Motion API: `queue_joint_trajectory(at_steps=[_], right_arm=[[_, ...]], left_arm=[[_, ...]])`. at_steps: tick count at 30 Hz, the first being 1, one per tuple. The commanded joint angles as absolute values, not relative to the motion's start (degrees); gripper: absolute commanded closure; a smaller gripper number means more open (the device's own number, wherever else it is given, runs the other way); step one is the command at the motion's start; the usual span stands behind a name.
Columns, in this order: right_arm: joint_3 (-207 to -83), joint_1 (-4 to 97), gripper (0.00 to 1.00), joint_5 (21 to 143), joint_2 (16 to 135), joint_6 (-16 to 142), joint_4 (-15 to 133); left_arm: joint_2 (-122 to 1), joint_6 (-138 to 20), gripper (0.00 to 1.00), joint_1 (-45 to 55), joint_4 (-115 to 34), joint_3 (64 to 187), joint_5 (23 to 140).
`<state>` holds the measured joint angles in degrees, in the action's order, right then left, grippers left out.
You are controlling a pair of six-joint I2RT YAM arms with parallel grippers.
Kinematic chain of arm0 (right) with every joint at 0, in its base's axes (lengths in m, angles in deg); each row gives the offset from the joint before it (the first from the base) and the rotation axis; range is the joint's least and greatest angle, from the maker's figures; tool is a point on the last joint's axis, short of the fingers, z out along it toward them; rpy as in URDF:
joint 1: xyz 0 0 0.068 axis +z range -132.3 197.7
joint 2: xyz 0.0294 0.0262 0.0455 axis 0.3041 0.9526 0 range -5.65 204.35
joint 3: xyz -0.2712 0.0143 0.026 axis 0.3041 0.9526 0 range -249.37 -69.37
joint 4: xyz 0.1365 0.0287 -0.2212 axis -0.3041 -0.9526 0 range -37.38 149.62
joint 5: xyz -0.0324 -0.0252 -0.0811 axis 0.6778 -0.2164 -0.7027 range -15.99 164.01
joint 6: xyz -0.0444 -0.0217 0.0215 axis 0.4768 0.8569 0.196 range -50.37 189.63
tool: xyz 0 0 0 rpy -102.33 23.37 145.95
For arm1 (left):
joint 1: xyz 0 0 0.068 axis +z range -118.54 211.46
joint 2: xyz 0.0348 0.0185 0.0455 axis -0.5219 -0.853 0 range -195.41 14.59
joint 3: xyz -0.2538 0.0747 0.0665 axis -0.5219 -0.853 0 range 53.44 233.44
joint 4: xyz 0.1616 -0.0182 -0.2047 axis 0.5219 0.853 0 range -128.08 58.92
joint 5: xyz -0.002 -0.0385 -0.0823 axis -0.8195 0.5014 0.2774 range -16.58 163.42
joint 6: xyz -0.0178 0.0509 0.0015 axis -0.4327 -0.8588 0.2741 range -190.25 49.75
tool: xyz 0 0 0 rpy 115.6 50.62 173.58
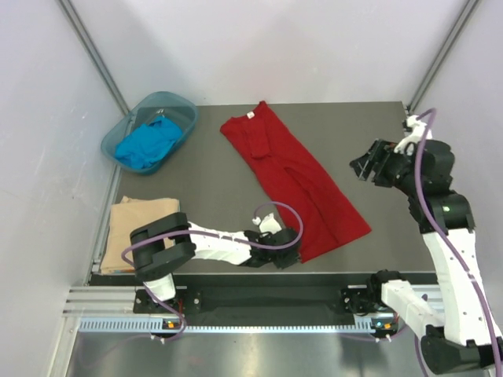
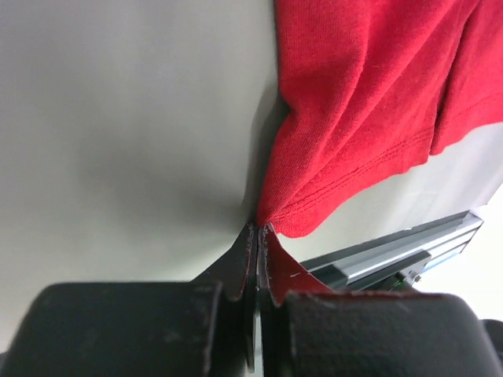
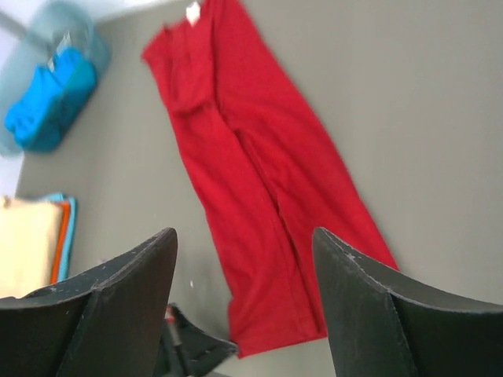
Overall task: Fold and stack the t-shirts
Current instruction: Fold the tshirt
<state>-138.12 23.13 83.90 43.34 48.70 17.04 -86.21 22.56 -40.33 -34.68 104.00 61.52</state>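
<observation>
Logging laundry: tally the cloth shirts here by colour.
Deep red cloth t-shirt, spread out: 1
Bright blue cloth t-shirt, in teal plastic basin: 1
Tan folded cloth t-shirt: 1
Total: 3 plainly visible; coloured edges under tan unclear.

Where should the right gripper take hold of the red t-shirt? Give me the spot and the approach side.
Best bet: pinch the free hem corner of the red t-shirt, coming down from the right with the open right gripper. The shirt lies flat as a long strip, and the left gripper is shut on the opposite hem corner.
</observation>
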Motion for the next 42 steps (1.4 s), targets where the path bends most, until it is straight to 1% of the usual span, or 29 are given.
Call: queue_joint_trajectory(at_steps=[1, 7, 17, 21, 22, 23, 24, 26, 27, 30, 31, 33, 34, 36, 37, 38, 42], right_arm=[[-134.4, 22.6, 0.31, 90.1, 45.7, 51.4, 24.9], [-131.6, 22.6, 0.32, 91.5, 51.1, 50.9, 28.6], [-127.9, 23.2, 0.33, 92.9, 58.1, 48.6, 34.0], [-126.8, 24.4, 0.34, 93.4, 60.5, 47.4, 36.7], [-126.8, 24.7, 0.34, 93.3, 61.1, 47.4, 37.0], [-126.8, 24.9, 0.34, 92.9, 61.5, 47.5, 37.3], [-126.8, 25.2, 0.33, 92.7, 62.4, 47.4, 37.8], [-127.3, 25.2, 0.33, 92.6, 63.5, 47.5, 38.5], [-127.5, 25.2, 0.33, 92.6, 64.7, 47.5, 39.4], [-128.6, 25.3, 0.33, 93.3, 67.6, 47.8, 41.7], [-128.7, 25.3, 0.33, 93.6, 68.4, 48.0, 42.5], [-129.2, 25.4, 0.33, 94.5, 70.7, 48.0, 43.5], [-129.5, 25.4, 0.32, 94.8, 71.1, 48.1, 43.7], [-129.0, 25.8, 0.33, 95.1, 71.6, 48.3, 44.5], [-128.7, 25.9, 0.32, 95.0, 71.5, 48.4, 44.9], [-128.1, 26.1, 0.32, 94.7, 71.5, 48.4, 44.9], [-127.3, 27.5, 0.33, 94.1, 71.5, 48.6, 44.8]], left_arm=[[-84.0, 23.5, 1.00, -41.0, -27.4, 99.2, 60.7], [-79.9, 26.2, 1.00, -41.0, -27.7, 91.9, 61.4], [-62.0, 29.9, 1.00, -41.0, -26.0, 78.4, 56.6], [-60.3, 28.5, 1.00, -40.9, -29.0, 76.3, 58.4], [-60.7, 27.9, 0.98, -40.9, -28.8, 77.2, 59.3], [-61.1, 26.2, 0.83, -40.9, -28.4, 77.8, 59.8], [-61.4, 25.6, 0.74, -40.8, -27.3, 78.7, 60.2], [-61.9, 23.0, 0.60, -40.4, -22.5, 82.5, 60.8], [-61.8, 21.7, 0.58, -39.8, -20.8, 83.7, 61.0], [-59.5, 15.7, 0.55, -33.7, -17.0, 87.7, 63.5], [-57.2, 13.8, 0.55, -27.9, -17.2, 87.9, 64.4], [-54.7, 7.8, 0.54, -21.0, -18.9, 87.9, 68.9], [-52.7, 6.1, 0.53, -14.6, -20.0, 88.8, 70.0], [-51.4, -0.5, 0.49, -9.8, -20.8, 92.8, 69.1], [-51.9, -2.6, 0.46, -6.1, -19.5, 94.8, 68.5], [-52.4, -7.0, 0.45, -4.6, -19.5, 96.7, 68.0], [-58.8, -15.5, 0.43, 0.3, -20.6, 108.5, 63.4]])
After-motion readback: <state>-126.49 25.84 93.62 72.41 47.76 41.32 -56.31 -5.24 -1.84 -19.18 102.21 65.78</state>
